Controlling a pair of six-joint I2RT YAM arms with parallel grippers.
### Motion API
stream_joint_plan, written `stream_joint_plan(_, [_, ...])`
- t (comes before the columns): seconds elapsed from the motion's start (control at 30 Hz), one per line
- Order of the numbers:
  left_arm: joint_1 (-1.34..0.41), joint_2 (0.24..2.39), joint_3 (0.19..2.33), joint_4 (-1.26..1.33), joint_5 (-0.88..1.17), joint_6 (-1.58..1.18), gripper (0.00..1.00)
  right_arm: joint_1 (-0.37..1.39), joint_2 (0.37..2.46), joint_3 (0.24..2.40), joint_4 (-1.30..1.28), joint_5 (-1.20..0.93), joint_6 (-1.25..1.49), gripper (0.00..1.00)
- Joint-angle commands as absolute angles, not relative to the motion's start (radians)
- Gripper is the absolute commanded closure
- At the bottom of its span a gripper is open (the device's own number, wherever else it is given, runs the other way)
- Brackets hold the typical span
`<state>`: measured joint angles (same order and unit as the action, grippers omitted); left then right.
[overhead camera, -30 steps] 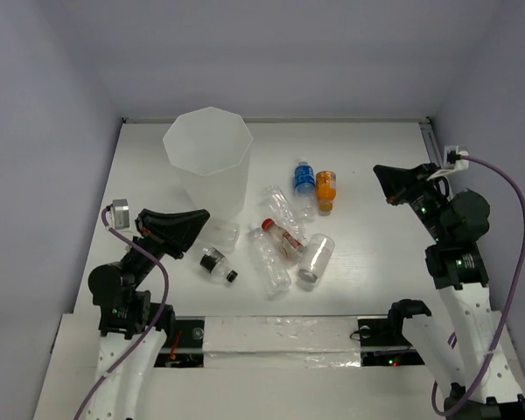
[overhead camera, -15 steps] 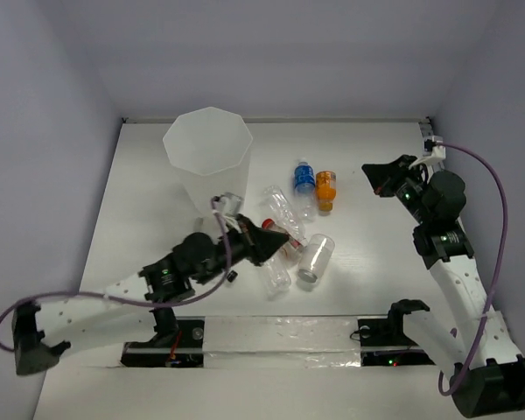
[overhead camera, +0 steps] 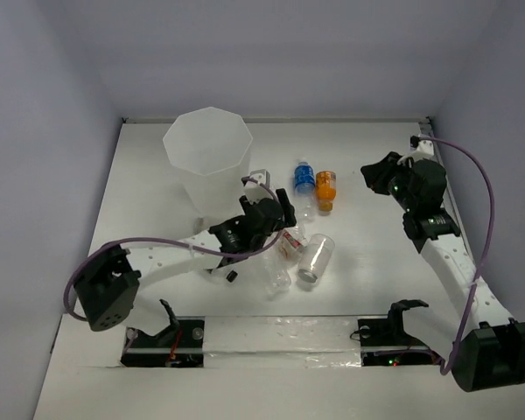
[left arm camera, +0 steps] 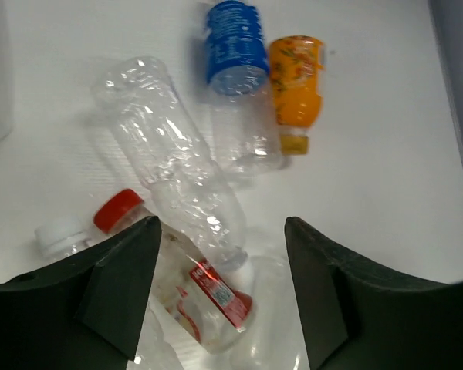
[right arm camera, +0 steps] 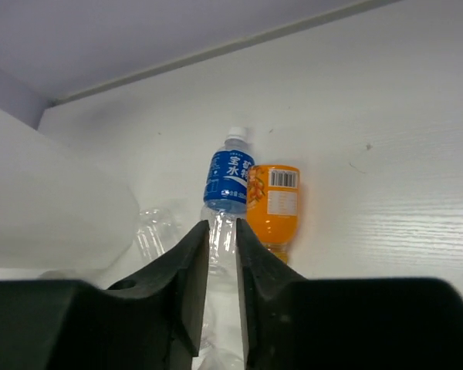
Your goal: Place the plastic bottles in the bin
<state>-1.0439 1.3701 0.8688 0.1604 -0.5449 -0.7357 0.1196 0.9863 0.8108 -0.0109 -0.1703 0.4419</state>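
Note:
Several plastic bottles lie in a cluster at mid-table. My left gripper [overhead camera: 283, 208] hangs open above them, holding nothing. In the left wrist view, a red-label bottle [left arm camera: 210, 294] with a red cap lies between and below the left gripper's [left arm camera: 222, 225] wide jaws. A crumpled clear bottle [left arm camera: 168, 154] lies just beyond. A blue-label bottle [overhead camera: 304, 178] and an orange bottle [overhead camera: 325, 188] lie side by side further back. My right gripper [overhead camera: 373, 175] points at them from the right. Its jaws [right arm camera: 222, 227] are narrowly open and empty, with the blue-label bottle [right arm camera: 230, 179] ahead. The bin [overhead camera: 208, 159] stands at the back left.
More clear bottles lie nearer the front: one [overhead camera: 316, 257] to the right, one [overhead camera: 276, 276] in the middle and a small black-capped one [overhead camera: 225, 272] under the left arm. The bin's wall [right arm camera: 46, 196] fills the left of the right wrist view. Walls enclose the table.
My left arm has swung from the table's left side to above the bottle cluster and opened its jaws. My right gripper has moved left toward the blue and orange bottles and parted slightly.

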Motion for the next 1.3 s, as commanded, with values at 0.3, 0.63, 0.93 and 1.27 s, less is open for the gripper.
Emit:
stream_joint_plan(0.3, [-0.908,1.626,1.003,0.159,-0.509,-0.824,0.13,0.127,1.043,0.847,0.054,-0.186,0.408,0.34])
stream_joint_plan(0.63, [-0.858,1.721,1.057,0.166,-0.575,-0.805,0.13,0.127,1.144,0.859,0.064,-0.225,0.422,0.19])
stream_joint_plan(0.93, [-0.812,1.804,1.095,0.199,-0.532,-0.770,0.10,0.127,1.261,0.894,0.061,-0.212,0.422,0.11])
stream_joint_plan(1.27, [-0.784,1.878,1.123,0.239,-0.499,-0.773,0.10,0.146,1.457,0.997,0.035,-0.203,0.419,0.09])
